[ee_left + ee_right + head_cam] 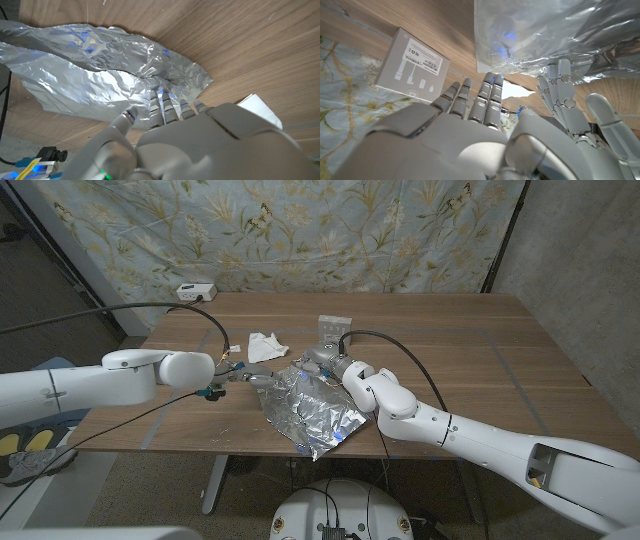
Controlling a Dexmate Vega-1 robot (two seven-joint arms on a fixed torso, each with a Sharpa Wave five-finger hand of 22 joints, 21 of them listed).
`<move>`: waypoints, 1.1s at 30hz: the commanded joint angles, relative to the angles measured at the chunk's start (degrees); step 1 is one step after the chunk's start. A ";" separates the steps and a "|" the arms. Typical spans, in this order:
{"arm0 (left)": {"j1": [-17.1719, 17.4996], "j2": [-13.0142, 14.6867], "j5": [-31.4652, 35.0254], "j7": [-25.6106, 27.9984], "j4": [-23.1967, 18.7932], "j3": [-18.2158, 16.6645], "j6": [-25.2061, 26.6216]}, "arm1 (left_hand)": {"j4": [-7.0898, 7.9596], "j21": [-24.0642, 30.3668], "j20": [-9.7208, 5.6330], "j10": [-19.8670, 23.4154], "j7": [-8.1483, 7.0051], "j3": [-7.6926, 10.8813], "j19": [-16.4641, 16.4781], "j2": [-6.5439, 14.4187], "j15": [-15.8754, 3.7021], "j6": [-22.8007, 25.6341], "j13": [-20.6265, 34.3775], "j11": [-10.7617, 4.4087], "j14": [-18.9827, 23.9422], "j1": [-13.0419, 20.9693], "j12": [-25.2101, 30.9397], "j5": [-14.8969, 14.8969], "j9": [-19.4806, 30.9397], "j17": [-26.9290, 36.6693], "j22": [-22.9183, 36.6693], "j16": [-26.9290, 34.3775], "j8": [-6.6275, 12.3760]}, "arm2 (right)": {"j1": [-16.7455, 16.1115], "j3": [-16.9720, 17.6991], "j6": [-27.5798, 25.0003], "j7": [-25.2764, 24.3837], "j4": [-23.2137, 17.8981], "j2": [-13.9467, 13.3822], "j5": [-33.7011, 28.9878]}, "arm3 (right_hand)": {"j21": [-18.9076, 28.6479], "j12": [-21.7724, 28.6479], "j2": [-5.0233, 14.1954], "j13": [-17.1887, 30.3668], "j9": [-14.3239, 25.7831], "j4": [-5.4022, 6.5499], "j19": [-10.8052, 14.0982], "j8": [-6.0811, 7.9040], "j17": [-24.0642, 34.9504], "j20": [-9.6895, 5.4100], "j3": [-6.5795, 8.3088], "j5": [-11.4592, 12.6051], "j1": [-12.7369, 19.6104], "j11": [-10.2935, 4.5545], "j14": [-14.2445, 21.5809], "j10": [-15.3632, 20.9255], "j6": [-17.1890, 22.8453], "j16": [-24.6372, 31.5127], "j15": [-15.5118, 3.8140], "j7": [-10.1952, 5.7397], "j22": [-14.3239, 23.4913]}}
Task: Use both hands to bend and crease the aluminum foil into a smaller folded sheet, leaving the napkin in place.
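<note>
While both hands crowd the far edge of the aluminum foil (pixel 312 412), the sheet lies crumpled near the front edge of the wooden surface (pixel 500 350), one part already lapped over another and nothing pressed flat. The left hand (pixel 243 375) has its fingertips (pixel 161 102) dug into the foil's rim; from the wrist view they look to be pressing or pinching a fold, though I cannot tell whether the thumb truly closes on it. The right hand (pixel 330 363) sits at the same far edge with its fingers (pixel 490 97) stretched out and apart, reaching toward the foil's corner, apparently gripping nothing.

The napkin (pixel 267 346) lies just behind the left hand, close to where the fingers work. That is the first risk, I think: a sweep of the left wrist backward could drag or nudge it out of place. The second is the foil itself, which looks thin and already wrinkled; a pull from one hand while the other pins it could tear it, or slide the whole sheet off the front edge. A small grey box (pixel 412 62) near the right hand could also get bumped.
</note>
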 commanded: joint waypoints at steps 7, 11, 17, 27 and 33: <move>0.33 0.45 -0.61 0.96 -1.09 0.13 0.74 | -0.13 -0.13 -0.08 0.24 -0.20 -0.08 -2.83 0.04 0.04 0.01 0.22 -0.02 0.29 0.59 -0.15 -0.06 0.22 0.11 0.07 -0.20 0.04 | -0.41 0.96 4.55 -3.71 4.19 -0.01 2.45 | 0.07 -0.21 -0.17 0.09 0.11 -0.16 0.12 -0.08 -0.18 -0.22 0.97 0.53 -0.89 1.26 0.47 0.26 0.57 0.03 -0.57 0.13 -0.07; 0.35 0.51 -0.65 1.02 -1.60 0.13 1.16 | -0.15 -0.15 -0.08 0.20 -0.23 -0.10 -2.87 0.04 0.03 -0.05 0.22 0.04 0.29 0.61 -0.17 -0.06 0.22 0.12 0.07 -0.20 0.02 | -0.33 1.24 5.59 -4.36 5.04 -0.35 2.92 | 0.05 -0.20 -0.23 0.09 0.11 -0.17 0.10 -0.04 -0.23 -0.32 1.11 0.54 -1.10 1.36 0.68 0.38 0.74 0.08 -0.77 0.11 -0.08; 0.29 0.42 -0.67 0.72 -2.10 0.16 1.64 | -0.17 -0.13 -0.11 0.23 -0.31 -0.12 -2.81 0.03 0.04 -0.06 0.23 0.10 0.33 0.64 -0.17 -0.06 0.22 0.11 0.07 -0.19 0.01 | -0.44 1.58 7.46 -5.15 5.90 -1.24 3.57 | 0.03 -0.30 -0.40 0.09 0.11 -0.24 0.07 -0.08 -0.31 -0.35 1.30 0.54 -1.41 1.16 0.83 0.26 0.73 0.08 -1.09 0.04 -0.08; 0.18 0.24 -0.80 0.46 -2.97 0.12 2.62 | -0.19 -0.11 -0.16 0.31 -0.24 -0.17 -2.76 0.06 0.04 0.00 0.23 0.06 0.31 0.70 -0.15 -0.07 0.22 0.12 0.06 -0.20 0.04 | -0.84 2.35 11.15 -6.86 7.65 -2.36 5.09 | 0.09 -0.33 -0.68 0.10 0.10 -0.39 0.26 -0.15 -0.41 -0.47 1.47 0.52 -1.69 1.15 1.11 0.23 0.65 0.10 -1.44 -0.25 -0.09; 0.10 0.08 -0.78 0.43 -3.18 0.08 3.11 | -0.19 -0.11 -0.04 0.29 -0.26 -0.18 -2.75 0.09 0.04 -0.01 0.23 0.04 0.35 0.73 -0.17 -0.07 0.22 0.13 0.06 -0.18 0.04 | -1.13 2.90 12.67 -7.51 8.47 -2.37 6.30 | 0.10 -0.37 -0.79 0.10 0.10 -0.52 0.36 -0.13 -0.50 -0.59 1.68 0.51 -1.91 0.71 1.24 0.19 0.78 0.06 -1.73 -0.44 -0.09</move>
